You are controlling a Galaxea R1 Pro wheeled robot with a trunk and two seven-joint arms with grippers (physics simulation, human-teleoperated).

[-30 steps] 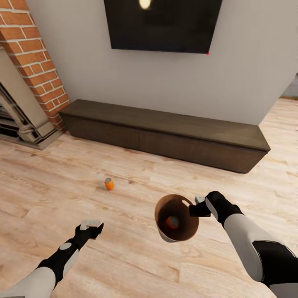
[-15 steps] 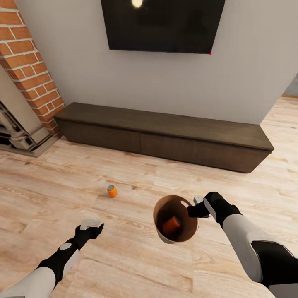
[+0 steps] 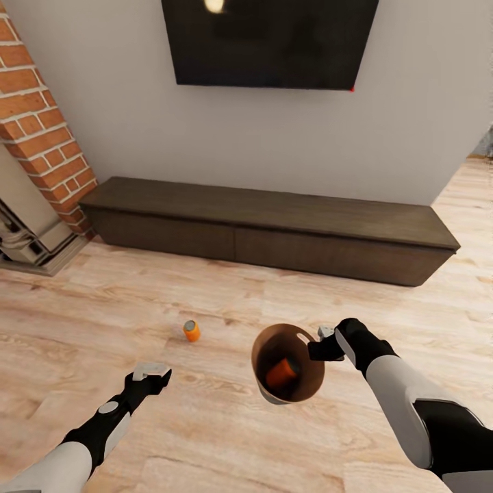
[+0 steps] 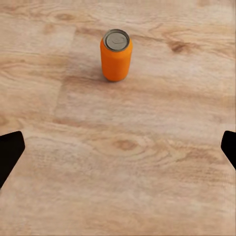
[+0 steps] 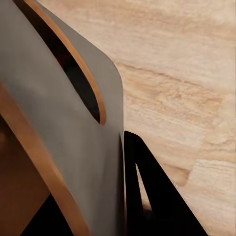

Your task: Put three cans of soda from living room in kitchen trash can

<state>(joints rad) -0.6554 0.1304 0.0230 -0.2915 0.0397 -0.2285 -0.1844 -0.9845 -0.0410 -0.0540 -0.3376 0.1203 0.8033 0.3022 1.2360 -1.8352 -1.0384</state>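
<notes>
Soda cans are partly collected: one orange can (image 3: 282, 373) lies inside the grey, copper-lined bin (image 3: 270, 342) clamped by the right gripper (image 3: 322, 349), another orange can (image 3: 192, 331) stands on the wood floor (image 3: 226, 438) before the spread-fingered left gripper (image 3: 152, 373).

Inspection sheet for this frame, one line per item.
Surface: light wood floor.
Job's things: one orange can upright on the floor; another orange can lying inside the bin, which is held off the floor and tilted.
Clutter: nothing seen.
Grippers: right claw clamped on the bin's rim; left claw open, empty, short of the standing can.
Cables: nothing seen.
Surroundings: low dark cabinet, wall screen, brick column.
</notes>
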